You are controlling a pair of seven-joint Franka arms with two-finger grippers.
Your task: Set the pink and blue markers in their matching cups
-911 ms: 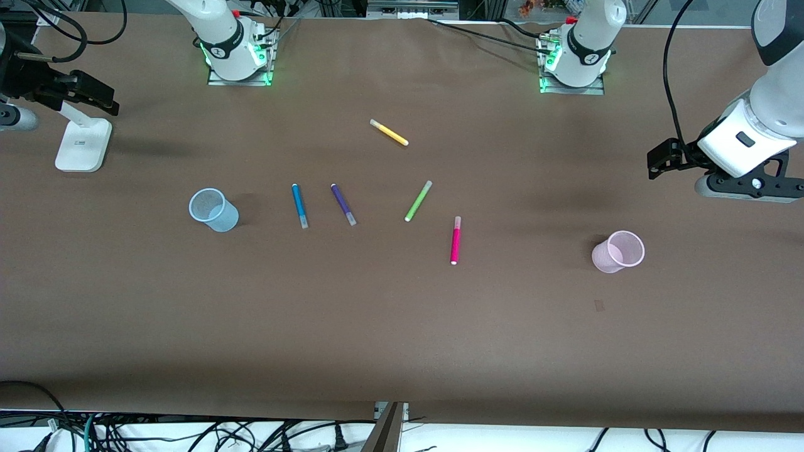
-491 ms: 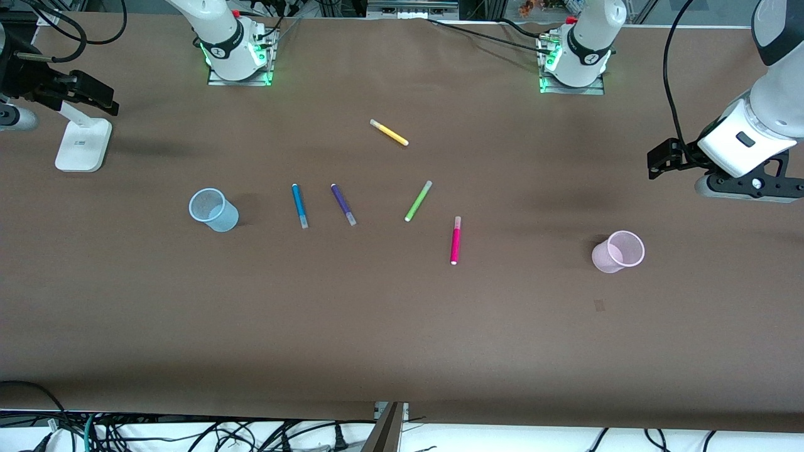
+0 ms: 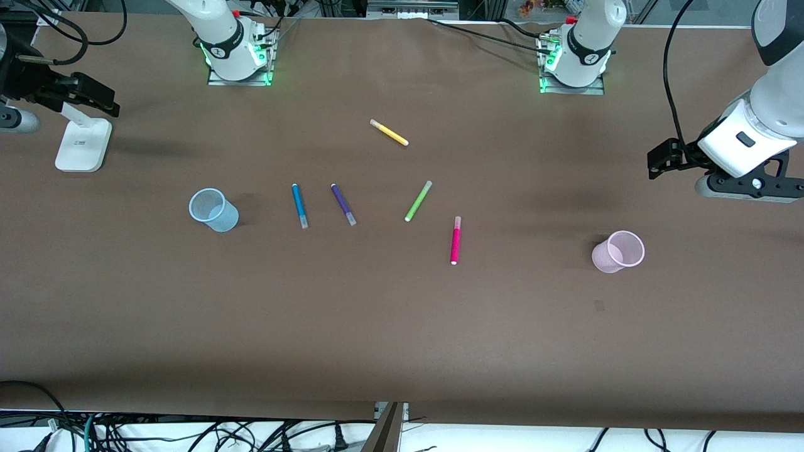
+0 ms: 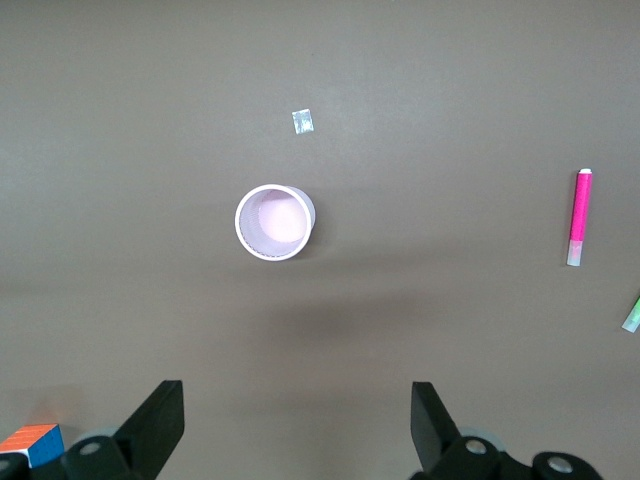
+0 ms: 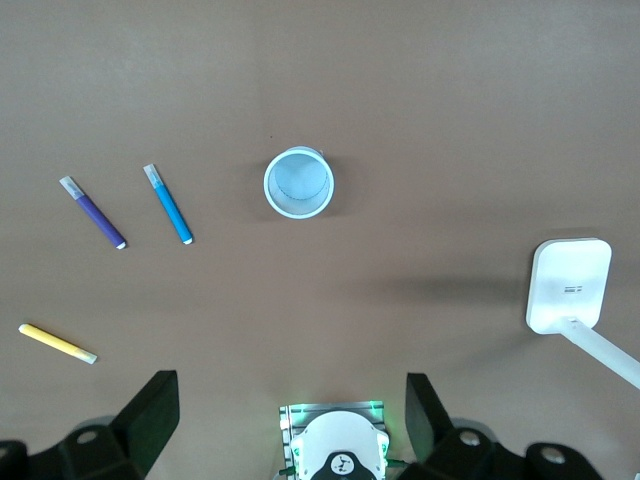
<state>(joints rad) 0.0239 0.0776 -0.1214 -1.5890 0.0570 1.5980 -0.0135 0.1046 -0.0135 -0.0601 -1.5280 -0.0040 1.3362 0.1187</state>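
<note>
Both my jaws wide open, empty | slim magenta-pink felt-tip marker (image 3: 455, 240) lies 12-to-6 on desk (image 3: 402, 326) | left arm nearer

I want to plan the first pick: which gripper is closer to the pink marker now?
Left. The left gripper hangs open above the table by the pink cup, which stands well away from the pink marker. The right gripper hangs open high at the blue cup's end.
</note>
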